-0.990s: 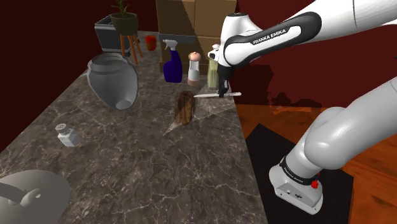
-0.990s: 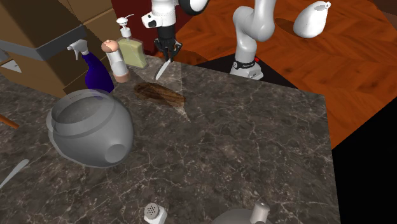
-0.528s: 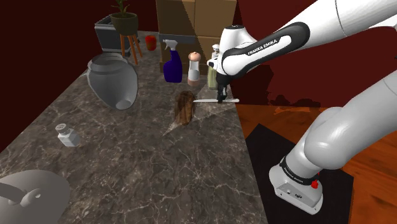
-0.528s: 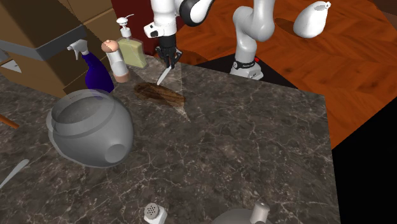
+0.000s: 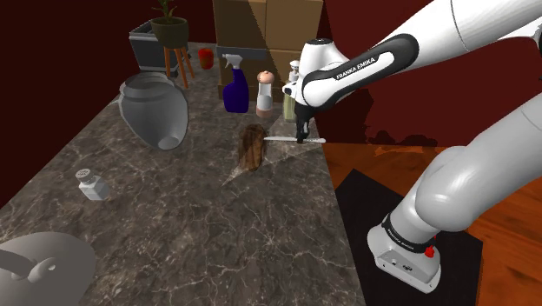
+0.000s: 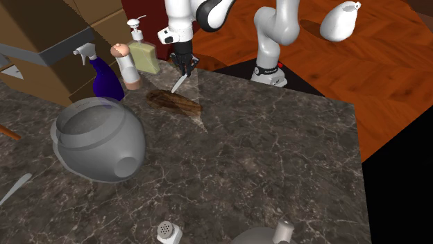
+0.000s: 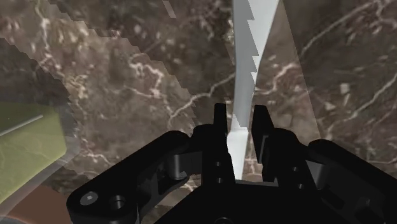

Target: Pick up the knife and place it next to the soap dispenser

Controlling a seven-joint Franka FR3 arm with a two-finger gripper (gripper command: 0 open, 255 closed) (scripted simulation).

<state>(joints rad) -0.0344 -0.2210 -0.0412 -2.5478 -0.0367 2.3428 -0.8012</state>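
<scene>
My black gripper [image 5: 301, 133] is open around a white serrated knife [image 5: 287, 137] that lies on the dark marble counter [image 5: 191, 226]. In the second exterior view the gripper [image 6: 184, 67] points down and the knife [image 6: 178, 83] slants out below it. The wrist view has both fingers [image 7: 220, 121] parted around the knife [image 7: 251, 51], its blade running away from the gripper [image 7: 240, 116]. The soap dispenser [image 6: 144, 55], an olive-green bottle with a white pump, stands close beside the gripper. The arm partly hides the dispenser [image 5: 289, 104] in the shoulder view, and its green side [image 7: 28, 146] lies beside the fingers.
Next to the dispenser stand a white-and-brown grinder [image 5: 264, 94] and a purple spray bottle [image 5: 234, 91]. A brown oblong object [image 5: 253, 146] lies just beside the knife. A big grey pot [image 5: 155, 109] lies on its side. A small shaker [image 5: 91, 185] stands nearer. The counter edge [image 5: 334, 200] is close.
The gripper has sunk a little toward the counter and let go of the knife, staying close to the soap dispenser.
</scene>
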